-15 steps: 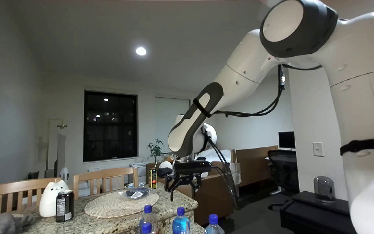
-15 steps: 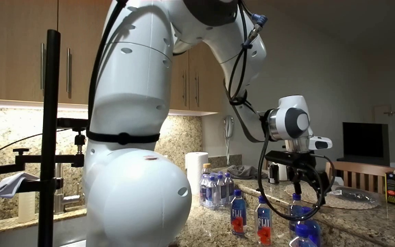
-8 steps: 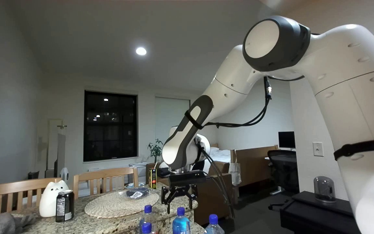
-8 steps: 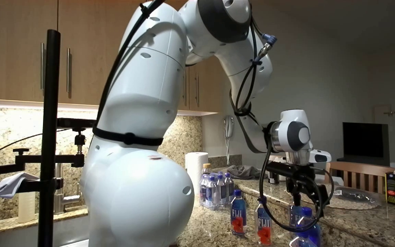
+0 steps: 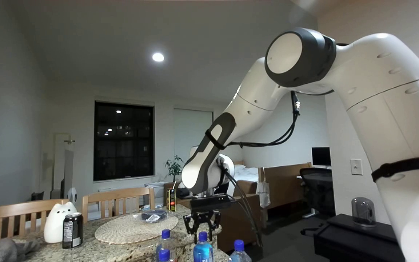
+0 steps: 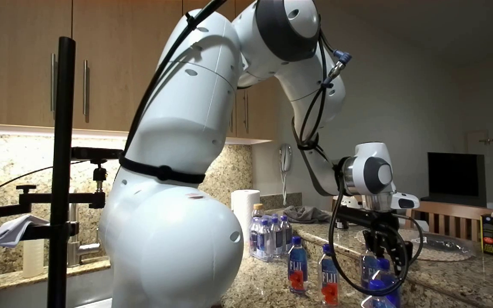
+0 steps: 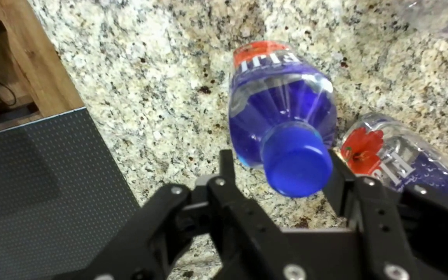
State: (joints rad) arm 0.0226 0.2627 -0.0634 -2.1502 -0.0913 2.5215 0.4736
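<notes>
Arm (image 6: 199, 111): bends down over a blue-capped bottle (image 7: 282, 97); a black cable (image 6: 330, 229) loops low off the wrist in an exterior view and could snag a bottle if the wrist swings.
Counter (image 7: 150, 77): speckled stone, carrying the bottles; its edge shows at the left of the wrist view, and anything toppled toward that side could roll off.
Raised counter (image 6: 477, 269): a step higher, its edge close to the gripper (image 7: 282, 175) in both exterior views; how much clearance there is cannot be told, so sideways drift risks a bump.
Placemat (image 5: 122, 233): round and woven, on the raised counter, near its corner, a clear plastic packet (image 5: 154, 215) lying on it.
Gripper: points down, jaws apart, straddling the bottle's cap (image 7: 298, 171), with nothing clamped that the wrist view shows.
Bottle: upright on the counter, in from the edge, a bare strip of stone between; directly under the gripper. Tall and narrow, it would likely tip if pushed high up.
Neighbour bottle (image 7: 410, 163): on the side away from that edge, near the finger (image 7: 336, 184) at the right of the wrist view; that finger could knock it should the gripper come down off line.
Cap: between the fingers, nearer that same finger; whether they touch is unclear. A gap shows on the other side, so uneven contact could shove the bottle over, and a shallow hold on smooth plastic could slip.
</notes>
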